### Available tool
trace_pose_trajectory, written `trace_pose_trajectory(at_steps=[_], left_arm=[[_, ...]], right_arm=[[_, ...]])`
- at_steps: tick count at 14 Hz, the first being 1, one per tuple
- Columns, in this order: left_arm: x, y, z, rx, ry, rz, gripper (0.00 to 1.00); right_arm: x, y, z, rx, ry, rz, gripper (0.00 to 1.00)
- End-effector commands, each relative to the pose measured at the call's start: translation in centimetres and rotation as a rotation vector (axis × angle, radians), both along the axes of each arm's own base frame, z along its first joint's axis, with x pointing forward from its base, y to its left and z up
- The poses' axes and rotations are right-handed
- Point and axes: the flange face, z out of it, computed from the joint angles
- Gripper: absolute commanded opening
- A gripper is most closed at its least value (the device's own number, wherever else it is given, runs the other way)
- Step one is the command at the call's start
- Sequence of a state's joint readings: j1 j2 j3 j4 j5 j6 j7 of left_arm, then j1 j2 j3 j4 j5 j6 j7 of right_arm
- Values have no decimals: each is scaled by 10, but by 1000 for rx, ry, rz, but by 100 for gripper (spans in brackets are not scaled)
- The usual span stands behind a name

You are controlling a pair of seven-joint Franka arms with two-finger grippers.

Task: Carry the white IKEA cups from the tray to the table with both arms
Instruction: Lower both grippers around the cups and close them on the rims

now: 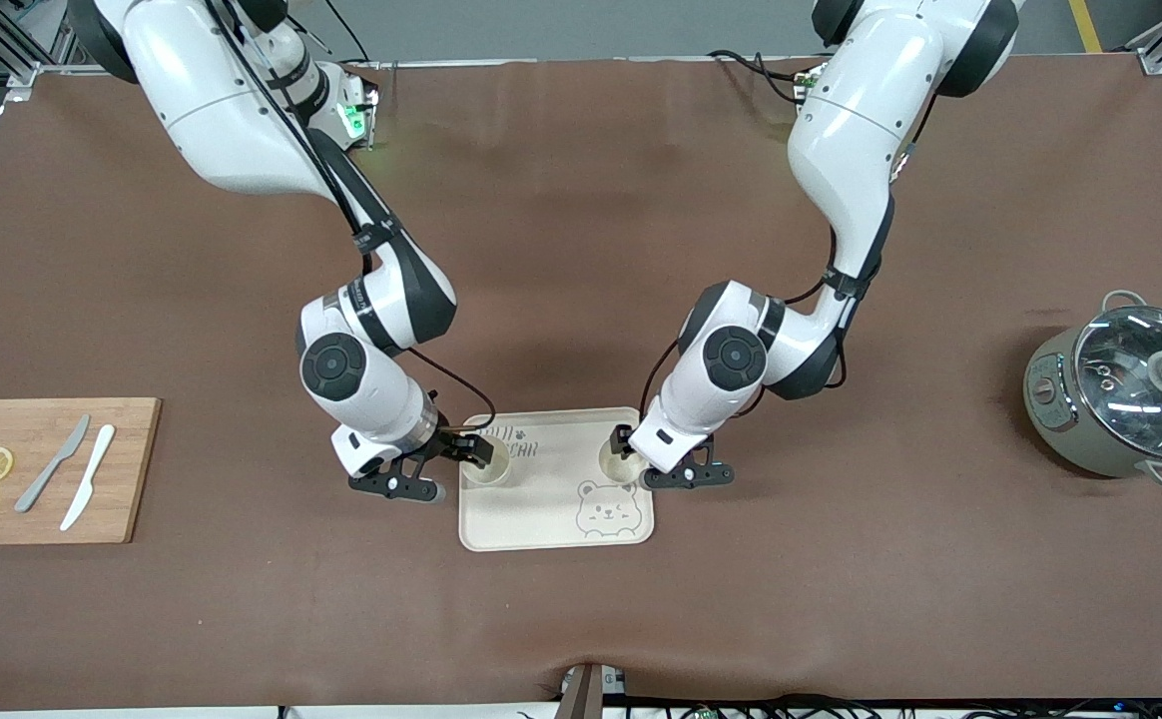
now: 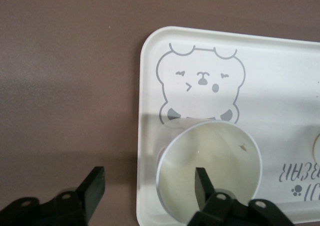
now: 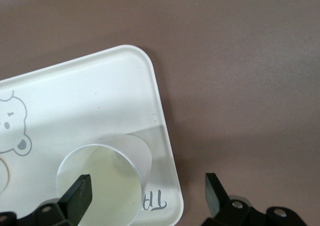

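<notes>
Cups stand upright on the bear tray; left gripper and right gripper jaws wide, straddling each rim.

Front cam: high, facing the arms, sees whole desk. Both wrist cams look straight down, close on bear tray, which all views share.

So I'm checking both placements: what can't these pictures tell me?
- Whether each cup's base sits on the bear tray: rims hide it in the wrist views.
- Left cup: cut off by the frame edge.
- Right cup: same.
- Front view: grippers overlap both cups.
</notes>
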State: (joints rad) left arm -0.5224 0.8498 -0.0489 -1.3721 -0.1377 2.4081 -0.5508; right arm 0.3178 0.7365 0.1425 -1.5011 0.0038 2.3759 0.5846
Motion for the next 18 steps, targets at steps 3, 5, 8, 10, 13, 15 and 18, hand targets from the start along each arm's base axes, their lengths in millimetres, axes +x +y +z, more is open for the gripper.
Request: trace_pose_trajectory(at_steps=[3,5,8,10,13,15,18], left_arm=[[0,-7,1,-16,-6,16,0],[0,-7,2,-17,-5,18,0],[1,-8,5,-19,-11,18,0],[5,-7,19,-27,-30,17,0],[15,1,48,-9,-1,15,0],[25,18,58,31,31,14,0],[32,43,83,79,52,-18,0]], right_arm=[[2,9,-28,-9,-18,-12,100],[1,11,-35,-4,-15,-49,100],[-2,18,-40,-9,-19,-36,100],[-1,16,-40,-10,-18,-36,98],[0,13,-41,-10,-17,-40,43],[0,13,-41,-9,-16,-41,19],[1,12,-40,-8,-17,-42,0]])
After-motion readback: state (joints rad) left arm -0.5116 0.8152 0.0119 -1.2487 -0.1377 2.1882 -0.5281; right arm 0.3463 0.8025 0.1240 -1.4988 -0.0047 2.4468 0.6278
